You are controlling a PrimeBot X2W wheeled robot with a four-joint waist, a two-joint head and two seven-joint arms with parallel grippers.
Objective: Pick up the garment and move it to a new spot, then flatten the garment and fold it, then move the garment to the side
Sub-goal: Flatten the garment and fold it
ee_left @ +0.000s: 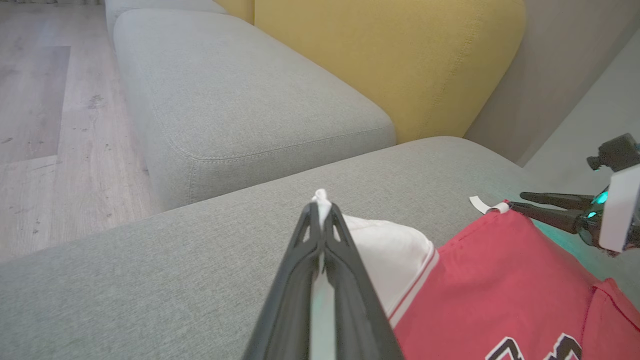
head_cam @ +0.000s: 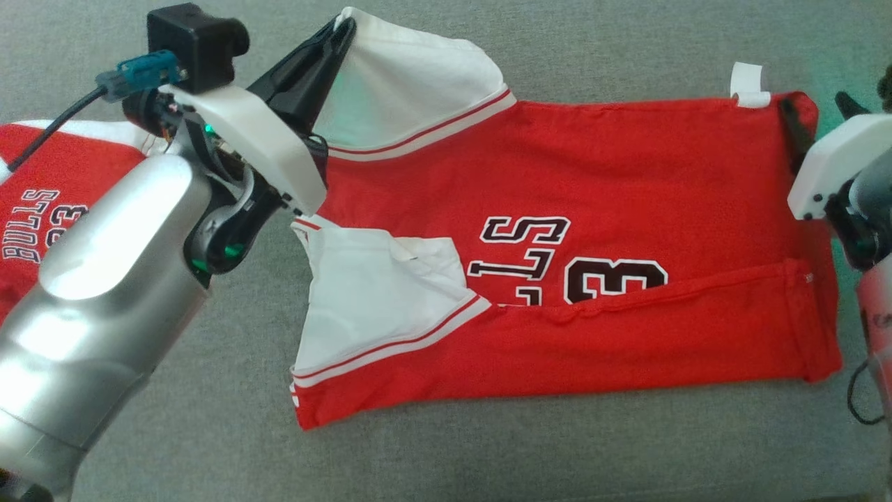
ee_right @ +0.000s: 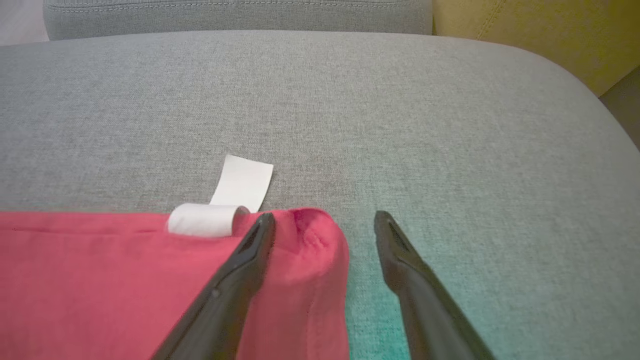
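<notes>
- Jersey (head_cam: 592, 174) lies spread on the grey sofa (head_cam: 488, 460), partly folded; soft, light, limp cloth.
- Left fingers (ee_left: 345, 280) pinch shut on the white sleeve (ee_left: 390, 255) tip.
- Right fingers (ee_right: 240, 270) stand wide at the red hem corner (ee_right: 315, 240); best gripped at corners.

Our red jersey (head_cam: 627, 174) on the grey cushion (head_cam: 488, 460)
Our left gripper (head_cam: 345, 24) pinches the far white sleeve (head_cam: 411, 77); our right gripper (head_cam: 819, 115) stands with fingers spread at the hem corner beside the white tag (head_cam: 749, 84).
</notes>
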